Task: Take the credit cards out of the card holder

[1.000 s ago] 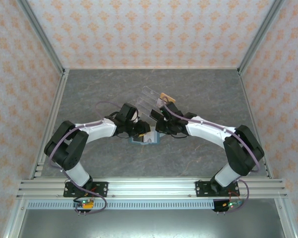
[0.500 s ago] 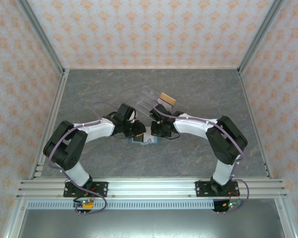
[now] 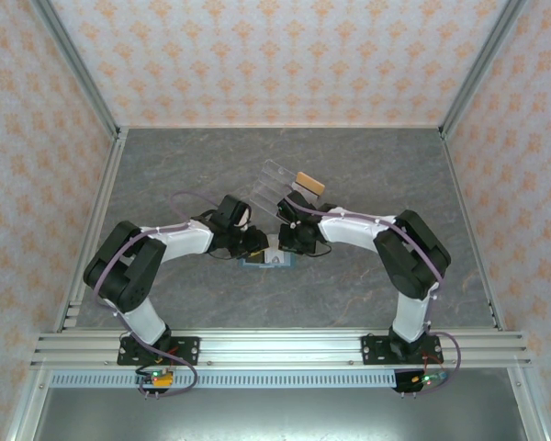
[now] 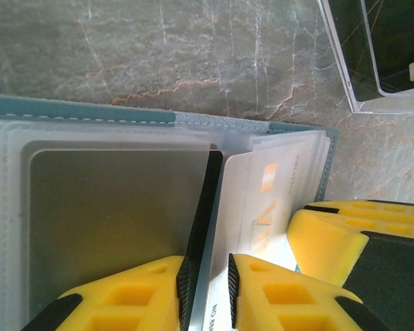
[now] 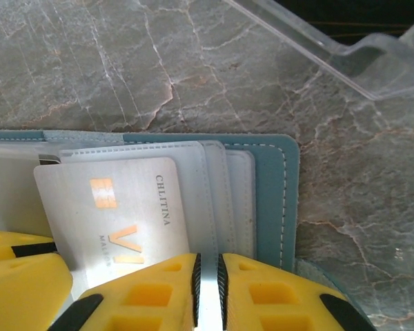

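The teal card holder lies open on the table between both grippers. Its clear sleeves hold a white credit card with orange lettering and a dark grey card. My left gripper is partly open around the raised black edge of the dark card, over the holder's left panel. My right gripper is partly open over a pale sleeve of the holder's right panel, beside the white card. In the top view the left gripper and right gripper nearly touch.
A clear acrylic tiered stand stands just behind the holder, with a tan object at its right end. Its corner shows near both wrists. The aluminium frame rail runs along the near edge.
My right gripper came down and left from the acrylic stand onto the holder, its elbow folding inward. The left gripper edged left and closed in on the dark card's edge.
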### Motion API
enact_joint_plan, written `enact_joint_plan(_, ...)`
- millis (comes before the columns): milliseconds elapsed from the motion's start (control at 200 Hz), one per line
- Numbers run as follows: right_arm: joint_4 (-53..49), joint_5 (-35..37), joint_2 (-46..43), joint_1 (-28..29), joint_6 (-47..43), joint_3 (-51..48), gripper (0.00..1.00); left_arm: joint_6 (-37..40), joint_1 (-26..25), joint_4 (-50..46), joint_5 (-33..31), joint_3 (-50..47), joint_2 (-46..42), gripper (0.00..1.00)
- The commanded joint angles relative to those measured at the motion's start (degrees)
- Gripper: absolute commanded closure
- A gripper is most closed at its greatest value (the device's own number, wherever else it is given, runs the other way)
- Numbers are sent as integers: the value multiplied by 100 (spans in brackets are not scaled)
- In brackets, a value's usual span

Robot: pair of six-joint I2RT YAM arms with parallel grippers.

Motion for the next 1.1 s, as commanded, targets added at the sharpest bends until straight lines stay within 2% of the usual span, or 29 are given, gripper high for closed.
enact_joint_plan(0,-261,-29,237,-10,115,31,82,79,61,185,-29,-145,146,74)
enact_joint_plan(701,-247,-16,204,-10,160,-103,82,56,175,925,624,-263,-38,76)
enact_joint_plan(1091,-158,-50,192,-10,197,-180,83,3,174,1046,634,-282,77,85)
